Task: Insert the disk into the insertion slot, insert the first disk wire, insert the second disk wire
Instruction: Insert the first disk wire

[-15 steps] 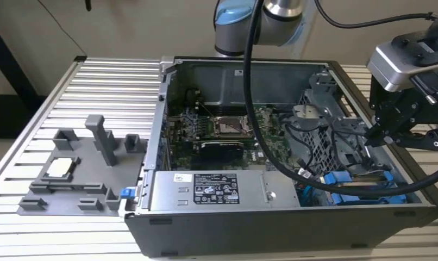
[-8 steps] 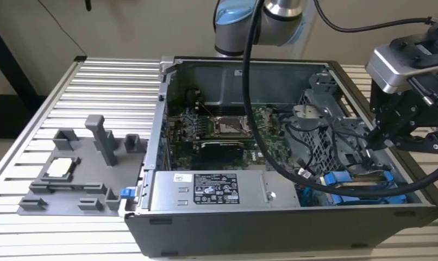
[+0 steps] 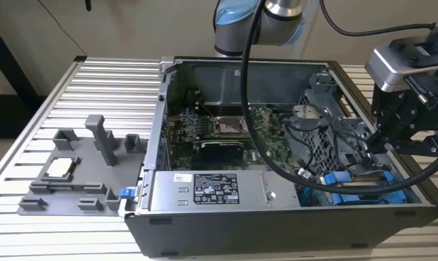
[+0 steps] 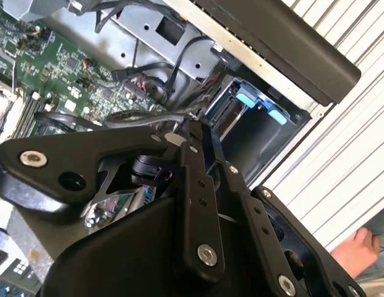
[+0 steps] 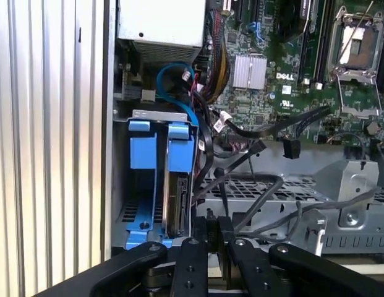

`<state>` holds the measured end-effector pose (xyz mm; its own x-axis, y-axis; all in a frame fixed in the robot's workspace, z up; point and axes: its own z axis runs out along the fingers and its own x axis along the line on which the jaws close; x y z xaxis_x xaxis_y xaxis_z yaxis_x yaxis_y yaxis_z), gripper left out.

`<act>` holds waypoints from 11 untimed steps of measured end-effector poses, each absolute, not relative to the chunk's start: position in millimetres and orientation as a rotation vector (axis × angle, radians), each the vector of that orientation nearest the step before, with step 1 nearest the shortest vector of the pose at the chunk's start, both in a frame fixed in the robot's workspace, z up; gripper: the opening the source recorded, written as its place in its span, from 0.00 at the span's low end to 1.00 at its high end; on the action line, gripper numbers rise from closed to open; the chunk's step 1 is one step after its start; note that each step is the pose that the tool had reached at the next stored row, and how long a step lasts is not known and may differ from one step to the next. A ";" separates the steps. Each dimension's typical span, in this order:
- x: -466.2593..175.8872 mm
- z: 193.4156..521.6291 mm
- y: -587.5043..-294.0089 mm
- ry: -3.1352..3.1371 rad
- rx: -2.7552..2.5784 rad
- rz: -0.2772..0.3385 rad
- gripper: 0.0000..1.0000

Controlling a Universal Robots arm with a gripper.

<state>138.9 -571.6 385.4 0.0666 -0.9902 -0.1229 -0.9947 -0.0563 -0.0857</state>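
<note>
One disk [image 5: 175, 207] sits down in the slot [image 5: 156, 115], standing on its edge inside a blue frame [image 5: 179, 145]. Another blue frame [image 5: 142, 148] stands just beside it.

I think the disk is a bit heavy, hard and stiff. It could get hurt inside if it is bumped. Its metal sides look smooth and slippy, so the blue frame looks like the best place to hold it.

Loose black wires [image 5: 266, 127] lie near the slot. They look soft and bendy, so one is best held by the hard plug [image 5: 291, 148] at its end.

The gripper [image 5: 215, 238] hangs just above the slot, close to the wires. Its fingers [image 5: 195, 260] are pressed close together. I cannot tell if a wire is caught between them.

Past the wires is the green board [image 5: 266, 55]. All of it sits in the open case [image 3: 277, 231], which rests on a ribbed table [image 3: 110, 81].
</note>
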 end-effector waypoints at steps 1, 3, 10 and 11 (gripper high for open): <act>140.4 385.3 -571.6 2.058 -2.188 0.053 0.19; 143.9 384.9 -571.6 2.069 -2.198 0.065 0.19; 150.7 380.2 -571.6 2.081 -2.203 0.054 0.19; 151.0 379.0 -571.6 2.086 -2.198 0.053 0.19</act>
<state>151.0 -571.6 379.0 0.0551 -0.9933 -0.1015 -0.9972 -0.0496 -0.0559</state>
